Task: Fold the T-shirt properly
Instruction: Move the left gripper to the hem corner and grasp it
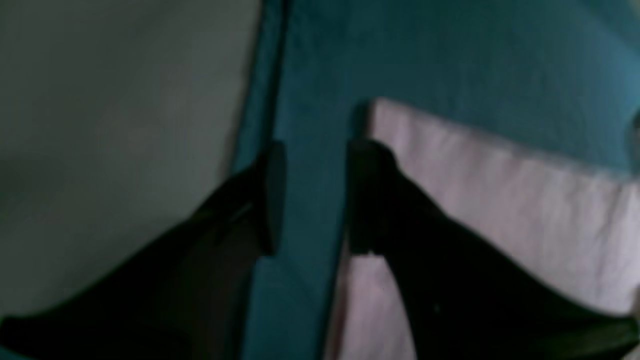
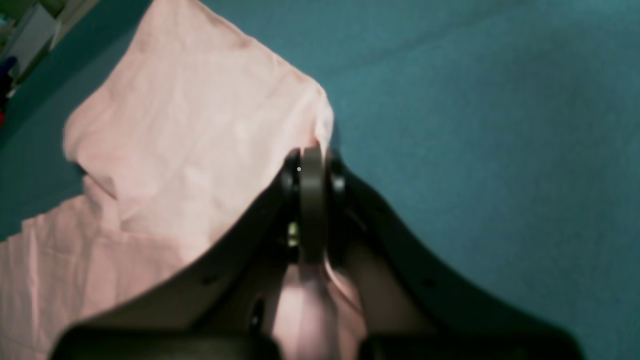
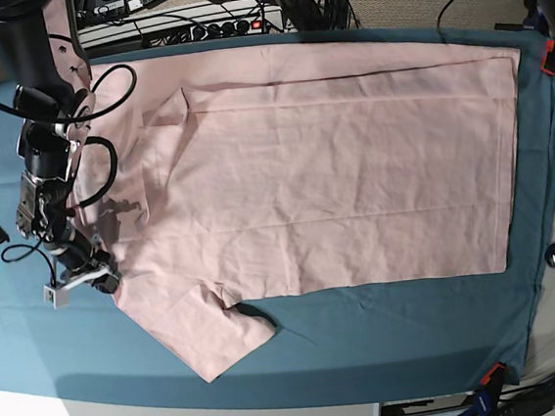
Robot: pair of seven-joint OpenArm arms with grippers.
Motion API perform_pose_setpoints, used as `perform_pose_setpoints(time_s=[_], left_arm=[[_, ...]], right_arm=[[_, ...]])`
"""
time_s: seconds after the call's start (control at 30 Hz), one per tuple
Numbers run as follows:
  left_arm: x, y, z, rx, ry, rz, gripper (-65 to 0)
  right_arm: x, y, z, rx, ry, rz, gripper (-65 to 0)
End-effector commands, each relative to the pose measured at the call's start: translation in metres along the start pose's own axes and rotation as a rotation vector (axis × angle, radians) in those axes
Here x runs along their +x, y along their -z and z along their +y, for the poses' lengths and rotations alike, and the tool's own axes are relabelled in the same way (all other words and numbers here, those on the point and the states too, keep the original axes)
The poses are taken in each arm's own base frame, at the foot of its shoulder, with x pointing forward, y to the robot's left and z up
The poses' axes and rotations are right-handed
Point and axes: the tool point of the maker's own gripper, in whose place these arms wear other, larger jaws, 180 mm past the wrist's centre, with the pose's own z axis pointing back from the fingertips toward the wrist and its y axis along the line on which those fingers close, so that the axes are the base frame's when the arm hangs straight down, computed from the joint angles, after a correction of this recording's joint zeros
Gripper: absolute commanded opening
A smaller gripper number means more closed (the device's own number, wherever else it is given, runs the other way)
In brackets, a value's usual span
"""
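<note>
Left wrist view: the left gripper (image 1: 312,197) is seen parted and empty, the T-shirt (image 1: 500,200) corner lying at 1 o'clock, so a closing could miss it.
Right wrist view: the right gripper (image 2: 312,172) is pinched shut on an edge; the thin hold could slip.
Base view: the shirt is spread across the teal cloth (image 3: 387,325); uneven lifting could wrinkle it.
</note>
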Motion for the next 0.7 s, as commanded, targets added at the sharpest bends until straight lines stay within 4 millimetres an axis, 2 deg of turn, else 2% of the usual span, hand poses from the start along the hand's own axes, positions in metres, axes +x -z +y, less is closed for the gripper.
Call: perform_pose_setpoints(time_s=[0.0, 0.13, 0.4, 0.67], left_arm=[[0.029, -0.008, -0.008, -0.026, -0.01, -0.069, -46.1], [0.02, 0.001, -0.011, -0.043, -0.079, -0.051, -46.1], [-0.031, 0.028, -0.011, -0.026, -0.089, 0.019, -46.1], [-0.036, 0.04, -0.018, -0.006, -0.066, 0.004, -46.1]], right_arm=[[0.027, -0.003, 0.002, 0.011, -0.014, -0.064, -65.0], [0.024, -0.003, 0.0, 0.008, -0.013, -0.062, -65.0], [0.026, -0.005, -0.002, 0.004, -0.016, -0.063, -65.0], [0.025, -0.005, -0.002, 0.004, -0.015, -0.06, -65.0]])
